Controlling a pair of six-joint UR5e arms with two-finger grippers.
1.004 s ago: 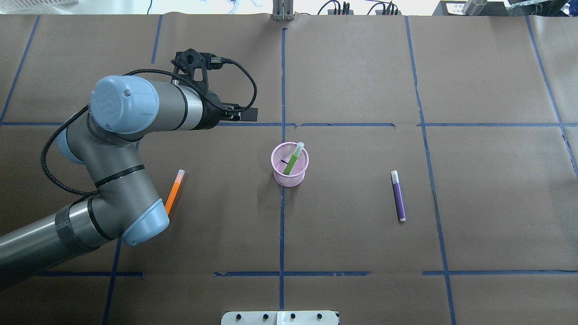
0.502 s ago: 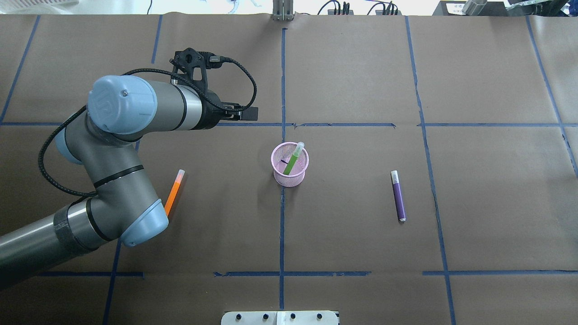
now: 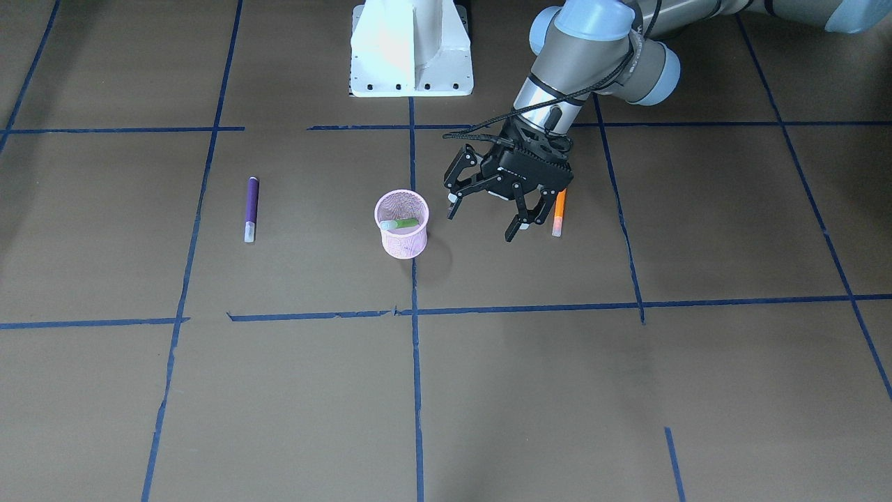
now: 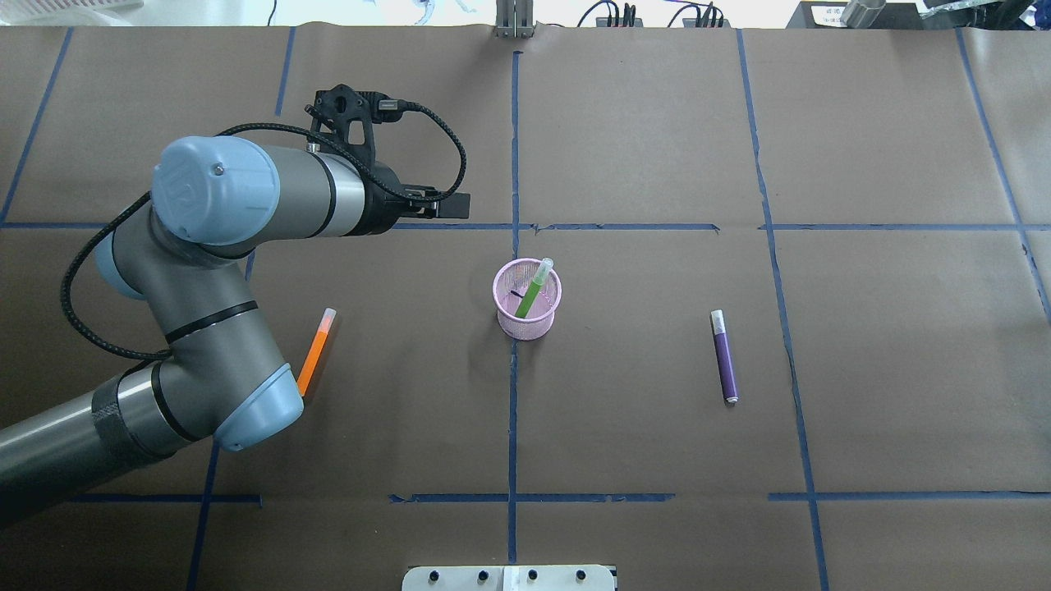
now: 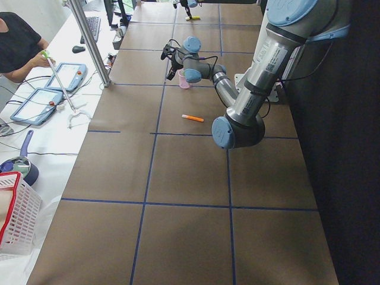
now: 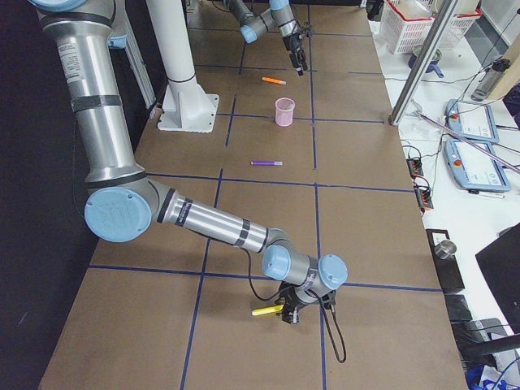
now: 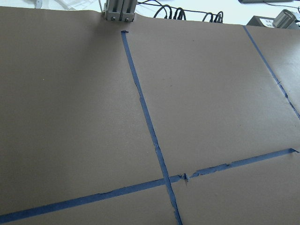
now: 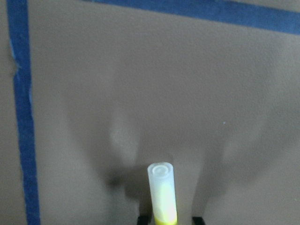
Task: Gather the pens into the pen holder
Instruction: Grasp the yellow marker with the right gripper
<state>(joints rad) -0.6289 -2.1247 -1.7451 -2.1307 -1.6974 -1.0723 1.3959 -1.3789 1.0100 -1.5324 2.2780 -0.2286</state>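
I'm counting four pens and one holder. The pink pen holder [image 4: 530, 327], a round, slightly tapered wire-mesh cup, is standing upright mid-worktop [image 4: 657, 443] on a blue tape line [image 4: 512, 410]. The green pen [image 4: 532, 294] is leaning inside it, its pale translucent cap poking past the rim. The orange pen [image 4: 316, 351] is lying flat to the holder's left and the purple pen [image 4: 723, 357] flat to its right. Both are well apart from the holder, with cap ends pointing away from the robot.

The left tool [image 3: 486, 219] is hovering with jaws spread and nothing in them, between the holder and the orange pen. The right tool [image 6: 288, 315] is sitting low toward the worktop's right end. Its wrist cam is showing a yellow pen [image 8: 162, 192] with a frosted cap between the jaws, and I can't tell if it's clamped. Matte brown paper [image 4: 903, 369] is covering the worktop.
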